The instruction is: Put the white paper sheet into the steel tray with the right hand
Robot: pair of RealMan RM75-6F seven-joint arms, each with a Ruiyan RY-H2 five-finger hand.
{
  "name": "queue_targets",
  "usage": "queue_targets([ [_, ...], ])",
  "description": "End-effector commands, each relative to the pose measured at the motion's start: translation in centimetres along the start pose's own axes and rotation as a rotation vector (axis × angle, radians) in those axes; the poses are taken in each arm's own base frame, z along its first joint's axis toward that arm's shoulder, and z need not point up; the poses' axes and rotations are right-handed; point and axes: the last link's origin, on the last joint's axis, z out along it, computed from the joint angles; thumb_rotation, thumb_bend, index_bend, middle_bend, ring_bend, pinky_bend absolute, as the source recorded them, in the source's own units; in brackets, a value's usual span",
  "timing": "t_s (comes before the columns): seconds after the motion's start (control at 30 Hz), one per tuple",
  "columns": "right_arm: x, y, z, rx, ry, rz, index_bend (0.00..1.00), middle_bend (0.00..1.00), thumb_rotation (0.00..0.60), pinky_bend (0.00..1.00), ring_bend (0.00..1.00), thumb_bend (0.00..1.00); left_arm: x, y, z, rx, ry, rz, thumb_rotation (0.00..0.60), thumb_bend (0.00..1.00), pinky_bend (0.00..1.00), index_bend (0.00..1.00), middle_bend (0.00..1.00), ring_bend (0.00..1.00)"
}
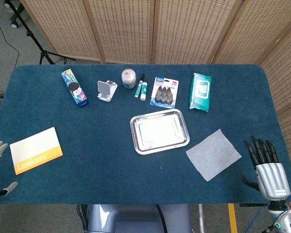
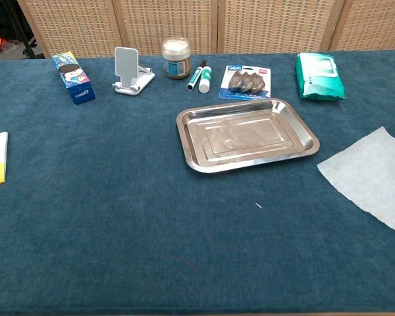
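White paper sheet, shiny steel tray, dark blue table.

On the blue cloth table, steel tray near the middle, white paper sheet just right and nearer. Behind the tray, a row: biscuit box, white phone stand, small jar, two markers, blister pack, green wipes packet. Far left, yellow-edged booklet.
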Motion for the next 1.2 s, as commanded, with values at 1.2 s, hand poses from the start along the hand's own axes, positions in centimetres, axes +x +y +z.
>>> queue_targets([
  [1.2,-8.2,-5.8,17.0,0.214,-0.358,-0.169,0.31,0.0,0.6,0.0,0.0,0.27,-1.0,0.0,1.9,0.044,-0.016,0.044,0.6,0.0,0.0,0.0,0.0,0.0],
])
